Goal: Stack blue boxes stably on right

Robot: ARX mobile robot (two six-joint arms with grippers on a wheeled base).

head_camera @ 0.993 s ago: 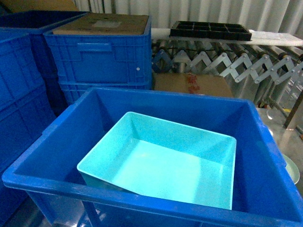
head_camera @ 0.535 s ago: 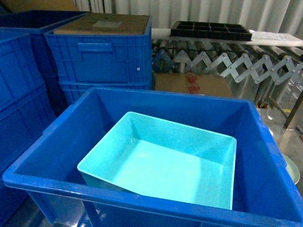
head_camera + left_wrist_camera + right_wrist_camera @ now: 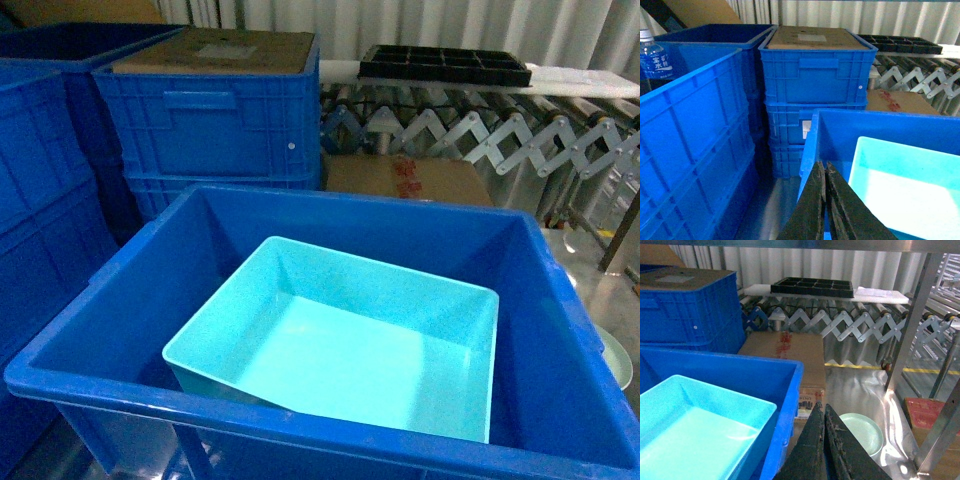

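The light turquoise tub [image 3: 350, 345] rests tilted inside the big royal-blue crate [image 3: 565, 340], its near-left corner riding high against the crate's front wall. Both also show in the left wrist view, the tub [image 3: 905, 185] inside the crate [image 3: 812, 145], and in the right wrist view, tub [image 3: 695, 425] and crate [image 3: 787, 400]. My left gripper [image 3: 823, 166] is shut with nothing in it, just over the crate's left rim. My right gripper [image 3: 822, 407] is shut and empty too, outside the crate's right wall. Neither gripper shows in the head view.
Ribbed dark blue crates [image 3: 215, 110] topped with cardboard stack at back left, more [image 3: 685, 135] close on the left. A roller conveyor [image 3: 500, 125] carries a black compartment tray [image 3: 445, 63]. A cardboard box [image 3: 790, 352], pale green plate [image 3: 862, 432] and metal frame post [image 3: 912, 315] stand to the right.
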